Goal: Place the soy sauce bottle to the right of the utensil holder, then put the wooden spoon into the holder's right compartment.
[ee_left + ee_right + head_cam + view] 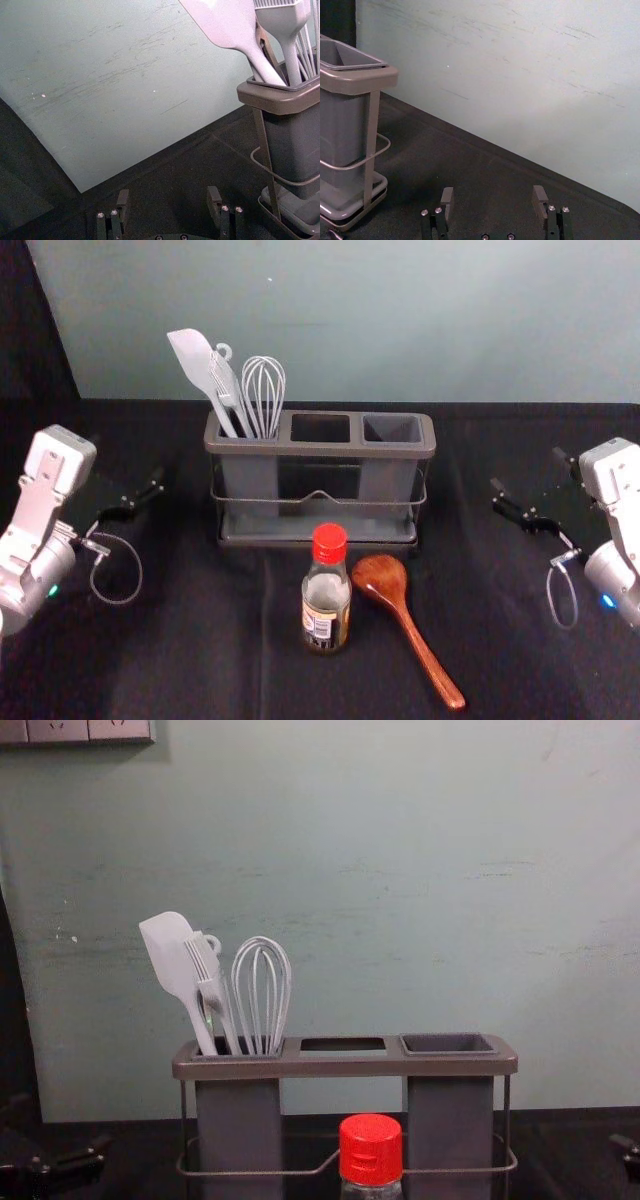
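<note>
In the head view, my left gripper is held left of the utensil holder, and my right gripper to its right. The wrist views show each with fingers spread and nothing between: left gripper, right gripper. The soy sauce bottle, red-capped, stands upright in front of the holder. Just right of it lies the wooden spoon, bowl toward the holder, handle toward the front right. The holder's right compartment is empty.
A white spatula, a brush and a whisk stand in the holder's left compartment. The pale wall rises behind the black-covered table. Dark cloth hangs at the back left.
</note>
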Robot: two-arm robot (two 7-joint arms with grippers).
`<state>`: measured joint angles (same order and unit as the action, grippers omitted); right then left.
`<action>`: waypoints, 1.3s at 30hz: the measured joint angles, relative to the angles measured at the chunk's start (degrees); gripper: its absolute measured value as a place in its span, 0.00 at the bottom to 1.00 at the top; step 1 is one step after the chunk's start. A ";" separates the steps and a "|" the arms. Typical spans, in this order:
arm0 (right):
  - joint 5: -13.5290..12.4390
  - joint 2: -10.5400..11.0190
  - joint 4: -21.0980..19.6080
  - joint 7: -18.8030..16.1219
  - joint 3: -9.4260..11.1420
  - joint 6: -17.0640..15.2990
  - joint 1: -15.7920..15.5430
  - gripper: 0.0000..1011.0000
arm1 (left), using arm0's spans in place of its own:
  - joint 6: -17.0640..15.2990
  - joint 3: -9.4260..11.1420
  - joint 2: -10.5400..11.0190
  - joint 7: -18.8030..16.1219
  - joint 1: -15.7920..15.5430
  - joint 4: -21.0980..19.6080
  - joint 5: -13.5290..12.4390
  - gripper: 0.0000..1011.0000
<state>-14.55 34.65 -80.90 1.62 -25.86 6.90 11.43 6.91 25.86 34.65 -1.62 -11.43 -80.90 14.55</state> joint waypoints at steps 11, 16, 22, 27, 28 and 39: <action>0.24 -0.05 -0.40 0.01 0.64 0.54 -0.77 0.99 | 0.00 0.00 0.00 0.00 0.00 0.00 0.00 0.99; 0.57 0.20 -2.46 0.70 2.13 1.58 -3.40 0.99 | 0.00 0.00 0.00 0.00 0.00 0.00 0.00 0.99; 0.36 1.07 -6.35 1.52 4.00 1.59 -7.86 0.99 | 0.00 0.00 0.00 0.00 0.00 0.00 0.00 0.99; -0.47 1.88 -9.60 1.49 5.28 1.67 -11.38 0.99 | 0.00 0.00 0.00 0.00 0.00 0.00 0.00 0.99; -0.65 2.05 -10.20 1.45 5.47 1.71 -12.02 0.99 | 0.00 0.00 0.00 0.00 0.00 0.00 0.00 0.99; -1.82 4.47 -18.27 -1.34 7.58 4.94 -20.84 0.99 | 0.00 0.00 0.00 0.00 0.00 0.00 0.00 0.99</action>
<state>-16.37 39.11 -99.18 0.28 -18.28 11.84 -9.41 6.91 25.86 34.65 -1.62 -11.43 -80.90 14.55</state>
